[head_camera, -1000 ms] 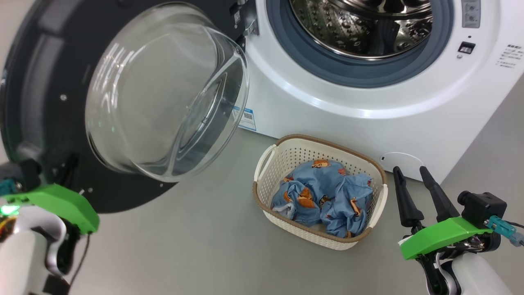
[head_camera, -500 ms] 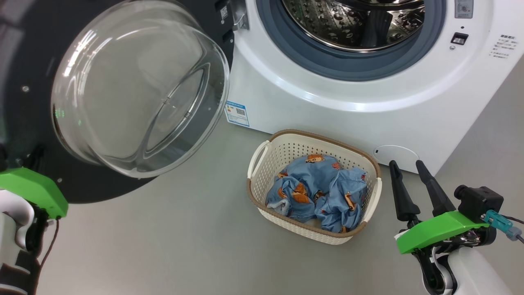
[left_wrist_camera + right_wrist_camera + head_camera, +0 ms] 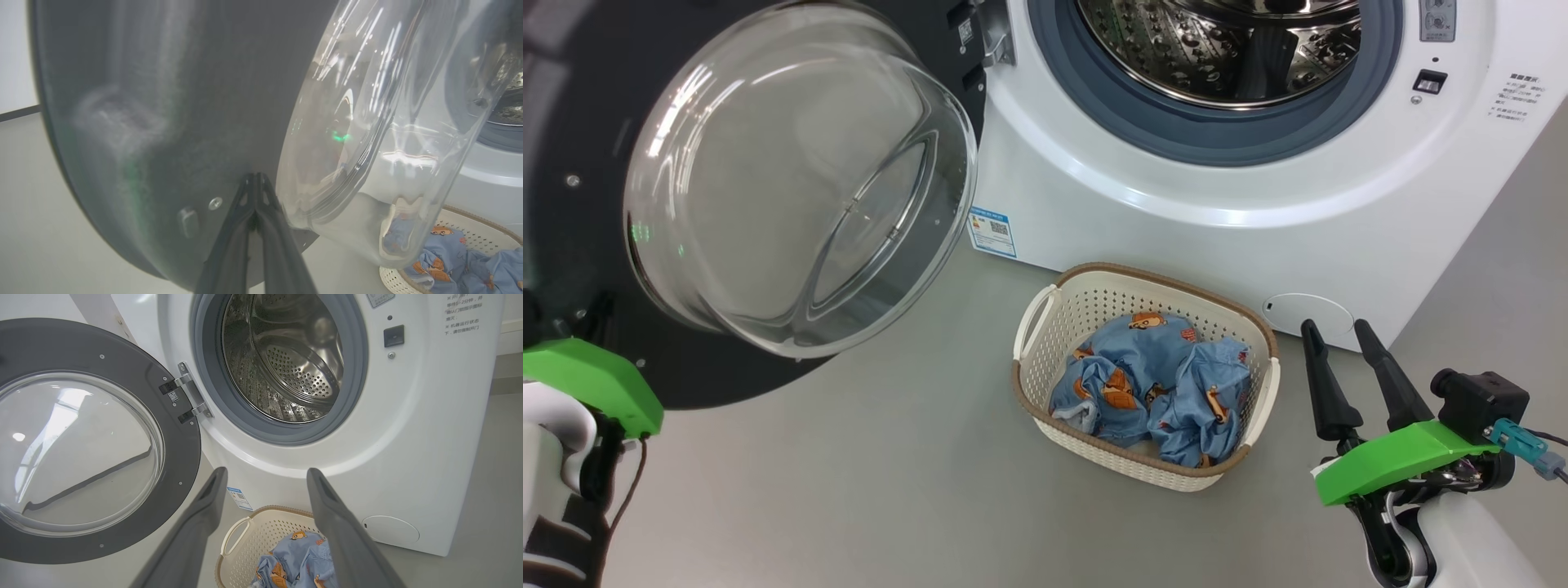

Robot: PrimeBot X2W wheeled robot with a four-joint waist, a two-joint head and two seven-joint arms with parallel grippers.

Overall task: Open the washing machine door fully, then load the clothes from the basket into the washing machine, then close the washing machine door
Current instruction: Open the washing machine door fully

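White washing machine (image 3: 1143, 204), steel drum (image 3: 1217, 49) empty; its door (image 3: 792, 188) stands swung wide at left, so opening looks nearly done. On the floor (image 3: 890, 474), the basket (image 3: 1143, 273) holds all the clothes (image 3: 1152, 376). The left gripper (image 3: 255, 192), fingers pressed together, sits at the door's dark rim. The right gripper (image 3: 1334, 328), fingers spread and empty, hovers beside the basket, likely next to reach in.

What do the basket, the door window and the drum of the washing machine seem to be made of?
Basket: probably moulded plastic, matt cream, with regular small holes; the brown rim looks woven. Door window: clear, glossy, sharp reflections; glass or hard plastic. Drum: shiny perforated metal, likely stainless steel.
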